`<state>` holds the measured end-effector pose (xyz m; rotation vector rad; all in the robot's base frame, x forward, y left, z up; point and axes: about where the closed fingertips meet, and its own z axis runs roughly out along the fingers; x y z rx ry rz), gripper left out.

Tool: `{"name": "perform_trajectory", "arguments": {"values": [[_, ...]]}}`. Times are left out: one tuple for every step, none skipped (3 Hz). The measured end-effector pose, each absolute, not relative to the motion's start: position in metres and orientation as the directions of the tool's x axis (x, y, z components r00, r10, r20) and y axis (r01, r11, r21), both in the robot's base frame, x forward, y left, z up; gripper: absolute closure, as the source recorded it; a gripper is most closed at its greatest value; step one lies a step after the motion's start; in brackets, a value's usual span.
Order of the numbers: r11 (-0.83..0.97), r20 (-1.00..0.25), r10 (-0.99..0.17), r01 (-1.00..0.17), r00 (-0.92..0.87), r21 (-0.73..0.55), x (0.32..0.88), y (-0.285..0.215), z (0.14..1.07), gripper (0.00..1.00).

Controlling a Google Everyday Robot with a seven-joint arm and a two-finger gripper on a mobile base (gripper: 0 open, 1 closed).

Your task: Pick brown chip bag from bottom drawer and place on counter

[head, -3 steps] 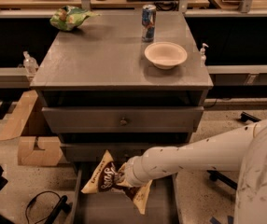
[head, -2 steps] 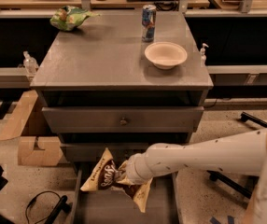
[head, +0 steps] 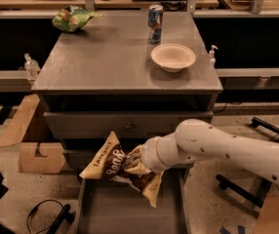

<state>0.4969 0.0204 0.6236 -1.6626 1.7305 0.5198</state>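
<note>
Just above the flat-floored grey bottom drawer (head: 129,211), the gripper (head: 133,161) has its fingers clamped on the crinkly brown chip bag (head: 108,164).

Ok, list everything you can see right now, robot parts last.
Tan and dark brown crinkly chip bag: one, held above the open bottom drawer.
Deep grey bottom drawer: one, pulled open, lowest in the cabinet.
Flat matte grey counter: one, top of the cabinet.
Grey drawers: two, shut, above the bottom drawer.
Green crinkly snack bag: one, counter's back left corner.
Blue and silver drink can: one, upright, back of the counter.
Cream round bowl: one, counter's right side, in front of the can.
Brown cardboard pieces: two, floor left of the cabinet.
White robot arm: one, reaching in from the right.
Gripper: one, white, over the open drawer, jaws shut on the chip bag.
</note>
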Motion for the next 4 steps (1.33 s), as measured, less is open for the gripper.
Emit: {"name": "perform_trajectory", "arguments": {"values": [[0.121, -0.709, -0.705, -0.98, 0.027, -0.158, 0.493, 0.002, 0.685, 1.0], [0.171, -0.708, -0.706, -0.963, 0.026, -0.206, 0.506, -0.017, 0.771, 1.0], [0.231, -0.728, -0.685, -0.939, 0.029, -0.256, 0.519, -0.031, 0.824, 1.0], [0.232, -0.728, -0.685, -0.938, 0.03, -0.256, 0.519, -0.031, 0.825, 1.0]]}}
